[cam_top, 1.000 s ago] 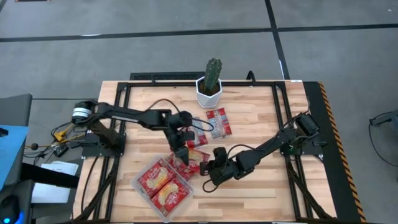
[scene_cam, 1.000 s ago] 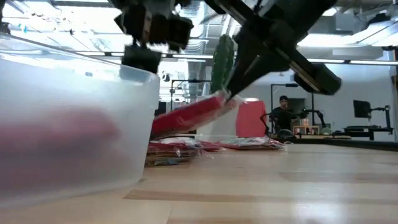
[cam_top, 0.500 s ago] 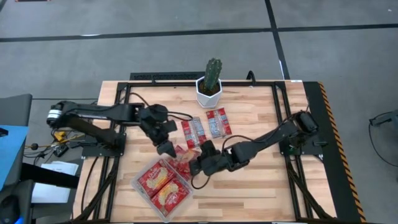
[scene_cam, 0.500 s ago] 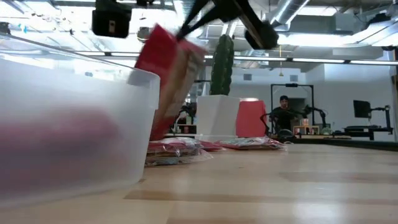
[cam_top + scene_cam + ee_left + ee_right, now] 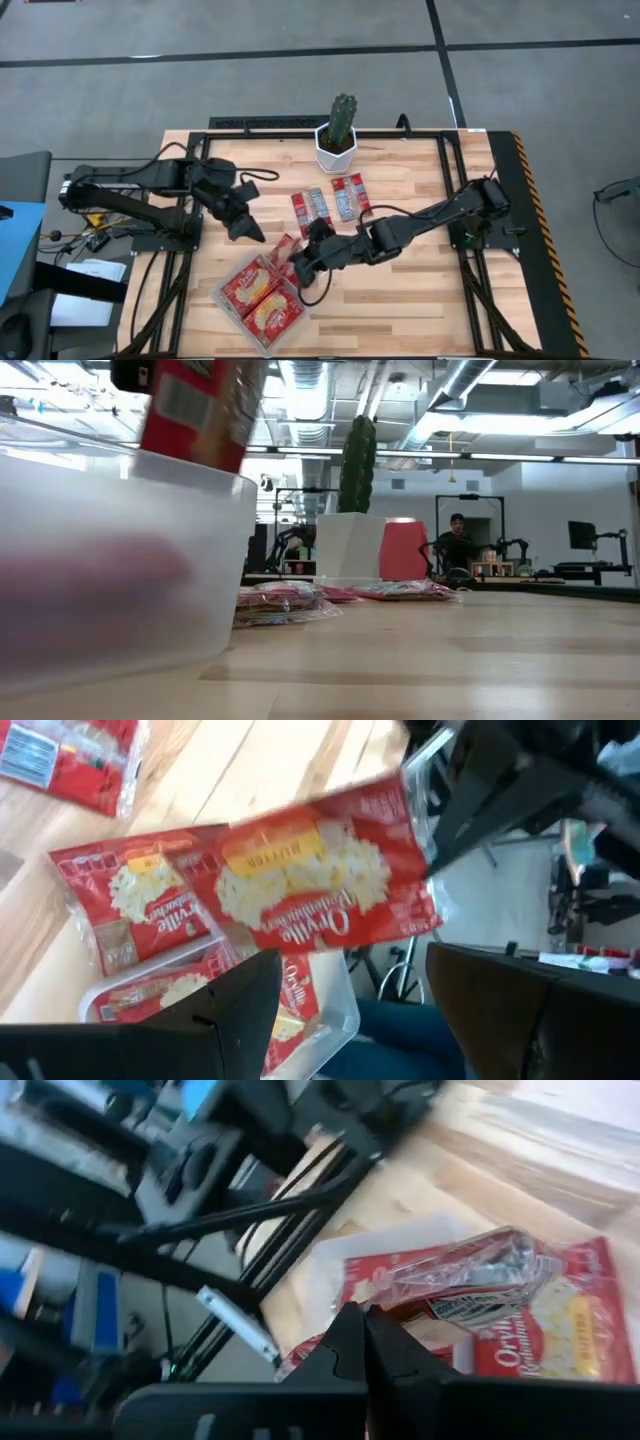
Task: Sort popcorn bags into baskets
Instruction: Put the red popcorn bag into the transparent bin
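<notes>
Wooden table (image 5: 420,290); right jaws (image 5: 298,267) clamping popcorn bag (image 5: 320,880) above basket (image 5: 228,305)

The front right part of the surface (image 5: 420,300) is left open for passage. The front left is taken up by the clear tray (image 5: 262,304), over whose far corner a popcorn bag (image 5: 285,251) is held by the right tool (image 5: 300,262). The middle toward the far edge is blocked by flat packets (image 5: 331,204) and a cactus pot (image 5: 337,148). The left tool (image 5: 243,229) is kept near the left edge.
</notes>
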Robot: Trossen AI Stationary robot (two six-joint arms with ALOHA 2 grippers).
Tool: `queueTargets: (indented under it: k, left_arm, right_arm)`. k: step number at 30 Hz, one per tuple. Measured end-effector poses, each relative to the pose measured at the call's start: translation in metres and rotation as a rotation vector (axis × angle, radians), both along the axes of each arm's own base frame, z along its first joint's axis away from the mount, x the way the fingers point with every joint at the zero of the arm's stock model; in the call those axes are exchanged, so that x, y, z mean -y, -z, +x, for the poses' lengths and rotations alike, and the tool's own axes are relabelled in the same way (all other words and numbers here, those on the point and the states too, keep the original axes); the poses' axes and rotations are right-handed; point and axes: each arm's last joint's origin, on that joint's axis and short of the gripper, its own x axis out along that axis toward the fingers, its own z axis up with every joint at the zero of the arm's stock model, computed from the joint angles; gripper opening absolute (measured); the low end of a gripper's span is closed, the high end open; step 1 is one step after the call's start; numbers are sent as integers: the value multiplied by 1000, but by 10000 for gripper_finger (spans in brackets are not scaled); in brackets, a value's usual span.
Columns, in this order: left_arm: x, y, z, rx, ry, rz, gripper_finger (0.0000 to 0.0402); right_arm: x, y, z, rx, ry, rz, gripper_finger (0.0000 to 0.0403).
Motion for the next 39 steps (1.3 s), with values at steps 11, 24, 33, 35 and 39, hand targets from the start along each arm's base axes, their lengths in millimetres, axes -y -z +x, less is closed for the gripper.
queueTargets:
  k: [11, 24, 33, 35, 39]
  left_arm:
    - [-4, -19, -35, 87, -142, 34, 239]
    - [-8, -24, -60, 96, -262, 86, 239]
    - [-10, -21, -66, 61, -313, 117, 239]
    - [-10, -21, -65, 59, -316, 119, 239]
    - [-10, -20, -65, 50, -316, 121, 239]
  right_arm:
    - [-18, -2, 17, 153, -262, 6, 3]
    - [-49, 49, 49, 131, -569, 102, 3]
    - [-63, 82, 72, 91, -700, 160, 3]
    - [-64, 81, 74, 96, -707, 162, 5]
    - [-62, 82, 74, 77, -706, 162, 35]
